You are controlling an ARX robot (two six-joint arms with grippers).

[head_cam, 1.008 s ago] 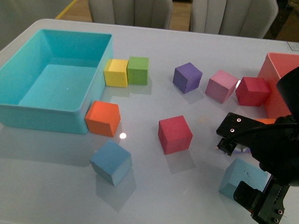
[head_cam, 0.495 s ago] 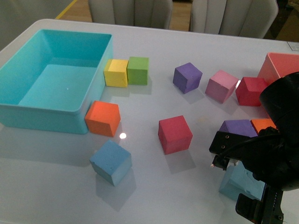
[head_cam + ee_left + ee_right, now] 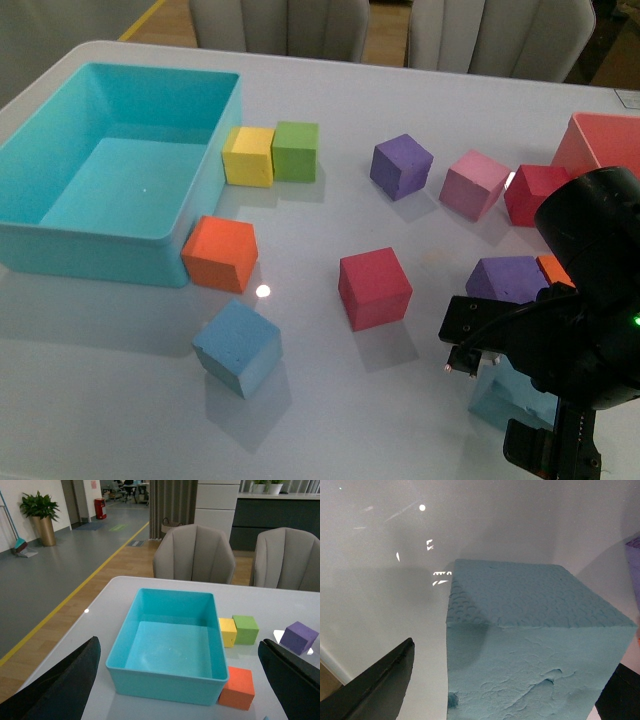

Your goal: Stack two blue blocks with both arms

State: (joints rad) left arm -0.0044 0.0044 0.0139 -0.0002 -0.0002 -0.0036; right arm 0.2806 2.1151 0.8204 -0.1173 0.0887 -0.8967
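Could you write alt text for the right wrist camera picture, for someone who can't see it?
A light blue foam cube fills the close-up, standing on a glossy white table. Two black fingers flank it, one on each side.

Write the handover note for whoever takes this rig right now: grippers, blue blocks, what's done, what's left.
Left gripper: open, empty, above the table, facing the turquoise bin.
Right gripper: open, jaws either side of the near-right blue block, not closed on it.
Other blue block: free on the table, in front of the orange cube.
Done: nothing stacked.
Left: grip one block and set it on the other.
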